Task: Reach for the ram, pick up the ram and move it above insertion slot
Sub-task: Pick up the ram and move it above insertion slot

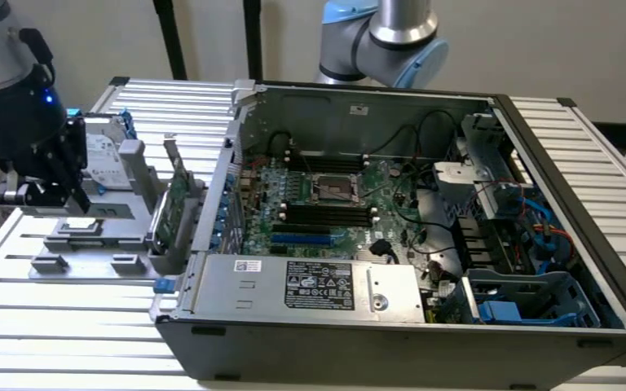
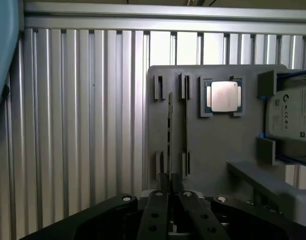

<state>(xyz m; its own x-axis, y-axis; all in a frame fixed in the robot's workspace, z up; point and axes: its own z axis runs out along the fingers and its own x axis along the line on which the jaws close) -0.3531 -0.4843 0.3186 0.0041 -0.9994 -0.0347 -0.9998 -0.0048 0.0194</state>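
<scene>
Work surface: a ribbed aluminium slat table [image 1: 63, 326], matte silver with parallel grooves, set before a plain pale wall [image 1: 531, 41]. At centre lies an open dark-grey steel computer case [image 1: 400, 342], its green motherboard [image 1: 324, 204] exposed. On the table to the exterior view's left of the case rests a flat grey plastic holder plate [image 2: 218, 145] with small slotted posts. The long, thin green ram stick [image 2: 169, 132] is held on edge above this plate, seen edge-on between two pairs of posts. On the plate sits a square, silver-lidded processor chip [image 2: 224, 96] in a framed recess. A silver, labelled hard drive [image 2: 293, 117] lies at the plate's far side, and a taller green expansion card [image 1: 172, 208] stands upright near the case. The black, jointed metal gripper [image 2: 170, 181] hangs over the plate at the middle of the ram. It is grasping the ram.
</scene>
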